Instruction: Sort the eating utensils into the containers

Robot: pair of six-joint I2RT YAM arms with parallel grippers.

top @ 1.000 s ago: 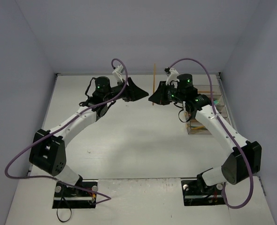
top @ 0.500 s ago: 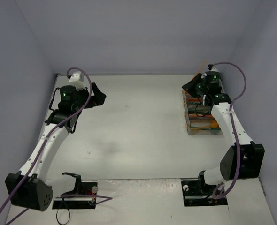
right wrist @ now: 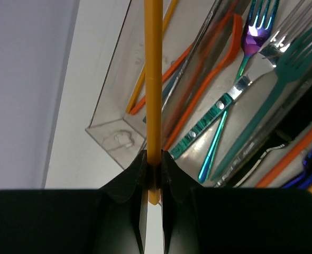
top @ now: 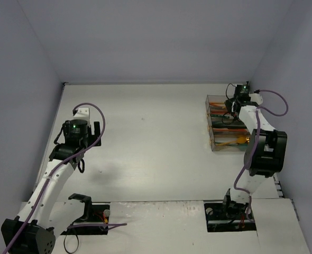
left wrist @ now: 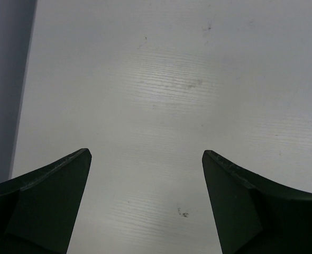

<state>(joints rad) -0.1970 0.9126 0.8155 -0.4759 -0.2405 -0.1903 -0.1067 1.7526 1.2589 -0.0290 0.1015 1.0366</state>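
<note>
My right gripper [right wrist: 153, 165] is shut on the lower end of an orange chopstick [right wrist: 152, 63], which points away over the containers [right wrist: 113, 138]. In the clear bins lie other eating utensils: orange handles [right wrist: 211, 74], a teal fork [right wrist: 283, 71], an iridescent fork [right wrist: 255, 29] and a green patterned handle [right wrist: 217, 114]. From above, the right gripper [top: 231, 107] hangs over the far end of the containers [top: 209, 114] at the table's right. My left gripper [left wrist: 145, 159] is open over bare table, far to the left [top: 94, 129], with nothing between its fingers.
The white table [top: 156, 137] is boxed in by grey walls at the left, back and right. A gold-orange utensil [top: 241, 140] shows in the nearest bin. The right arm [top: 262, 153] stands folded just beside the bins.
Both grippers were together at the table's far middle by the chopstick. The left one has opened and swung back to the left; the right one has carried the chopstick over the containers.
</note>
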